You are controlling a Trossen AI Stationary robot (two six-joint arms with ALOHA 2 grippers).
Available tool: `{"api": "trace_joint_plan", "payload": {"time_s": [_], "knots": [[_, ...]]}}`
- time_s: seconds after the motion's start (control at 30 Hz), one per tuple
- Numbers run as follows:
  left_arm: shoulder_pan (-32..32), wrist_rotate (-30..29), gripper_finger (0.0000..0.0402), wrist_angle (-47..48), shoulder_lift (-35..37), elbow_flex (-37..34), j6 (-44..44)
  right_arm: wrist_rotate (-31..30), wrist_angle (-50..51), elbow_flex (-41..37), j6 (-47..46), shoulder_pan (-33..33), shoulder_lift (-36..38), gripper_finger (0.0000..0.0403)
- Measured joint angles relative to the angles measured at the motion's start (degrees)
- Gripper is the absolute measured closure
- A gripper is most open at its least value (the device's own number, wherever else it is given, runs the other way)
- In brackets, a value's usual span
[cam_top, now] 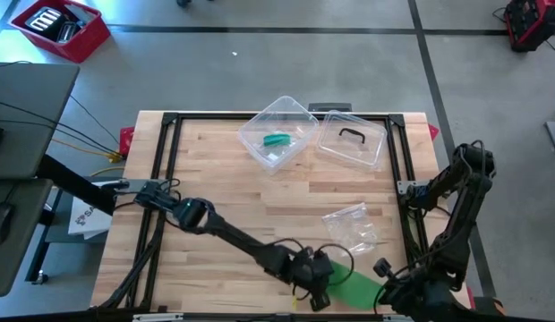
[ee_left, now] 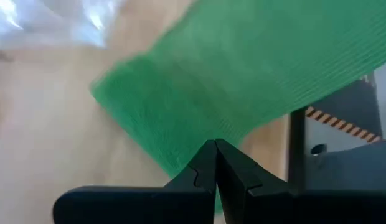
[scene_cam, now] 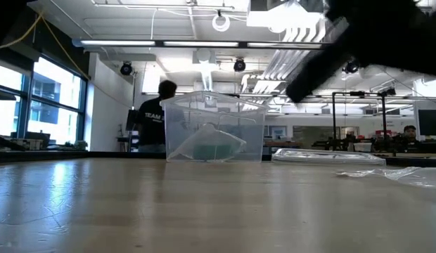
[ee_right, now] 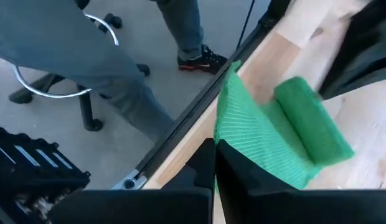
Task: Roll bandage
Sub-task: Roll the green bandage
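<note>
A green bandage [cam_top: 356, 288] lies at the table's near edge, right of the middle. It is partly rolled: a rolled end [ee_right: 311, 127] and a flat ribbed strip [ee_right: 249, 146]. My left gripper [ee_left: 216, 149] reaches in from the left and is shut at the strip's edge. My right gripper [ee_right: 215, 149] comes from the right and is shut on the strip. The low view shows a dark arm [scene_cam: 373, 42] overhead. My left gripper is shut beside the bandage, not holding it, slanting down. The strip runs away from the fingers, spread flat above the wood. My right gripper pinches the flat ribbed end of the strip [ee_right: 227, 140], slanting down at the table's near edge. The rolled end lies beyond its fingers on the wood.
A clear container [cam_top: 277, 134] holding something green stands at the far middle, its lid [cam_top: 351, 141] beside it to the right. A crumpled clear plastic bag [cam_top: 352, 224] lies right of the middle. In the right wrist view a person's legs [ee_right: 118, 74] and a chair show beyond the near edge.
</note>
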State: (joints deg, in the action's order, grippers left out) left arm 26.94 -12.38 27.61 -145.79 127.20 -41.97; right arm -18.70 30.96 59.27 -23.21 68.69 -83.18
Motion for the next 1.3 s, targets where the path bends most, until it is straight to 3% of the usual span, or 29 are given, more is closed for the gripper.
{"api": "trace_joint_plan", "payload": {"time_s": [0.27,0.43,0.83,1.03,1.3], "knots": [[-0.7,-1.9,0.0402,-3.7,-4.3,0.4,-4.4,-2.2,-4.3,0.2,0.7,0.5,-0.1,0.0403],[-1.3,-2.1,0.0402,-2.5,-4.8,0.4,-5.9,-4.3,-3.6,6.0,1.6,1.9,-2.8,0.0403],[-1.5,-4.4,0.0402,-1.7,-4.9,0.2,-5.0,-14.3,17.7,28.7,2.7,5.7,-12.4,0.0403],[-1.0,-5.9,0.0402,-3.2,-4.4,0.0,-2.5,-16.5,20.5,28.6,5.0,-0.4,-12.8,0.0403],[0.0,-9.0,0.0402,0.5,-2.4,-0.2,-0.4,-10.7,19.0,23.6,11.6,-10.4,-12.8,0.0403]]}}
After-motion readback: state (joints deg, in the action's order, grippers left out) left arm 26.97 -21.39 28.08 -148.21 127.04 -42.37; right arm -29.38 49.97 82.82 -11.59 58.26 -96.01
